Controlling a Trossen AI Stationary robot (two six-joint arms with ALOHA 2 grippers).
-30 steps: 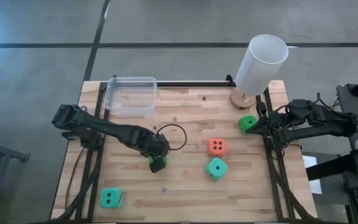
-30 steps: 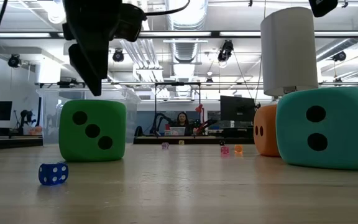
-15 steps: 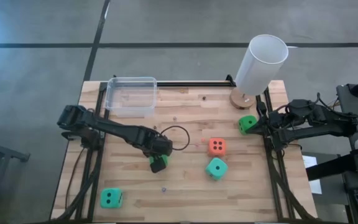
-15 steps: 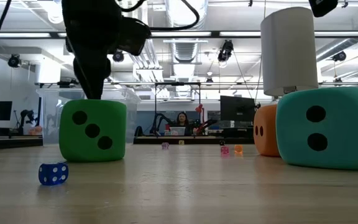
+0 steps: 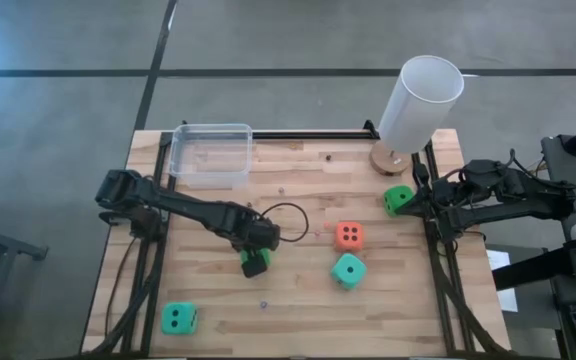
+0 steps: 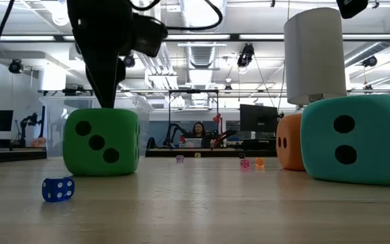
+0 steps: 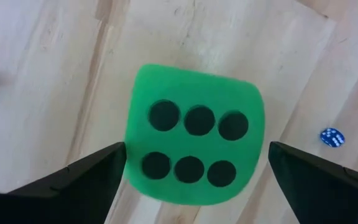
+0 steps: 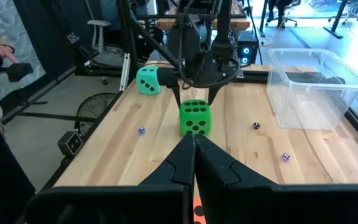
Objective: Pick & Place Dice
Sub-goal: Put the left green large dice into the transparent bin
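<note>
One green die (image 5: 255,262) mid-bench | left gripper (image 7: 194,163) has dropped lower around it, jaws spread wide astride, not yet clamped | grasp looks imminent | right gripper (image 8: 194,163) parked at right edge, jaws together.

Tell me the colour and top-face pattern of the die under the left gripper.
Bright green die, with six black pips in two rows of three on top. The left wrist view shows it best.

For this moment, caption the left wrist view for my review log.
Left hand open, straddling a bright green soft die, six black pips up, on the wooden table.
</note>
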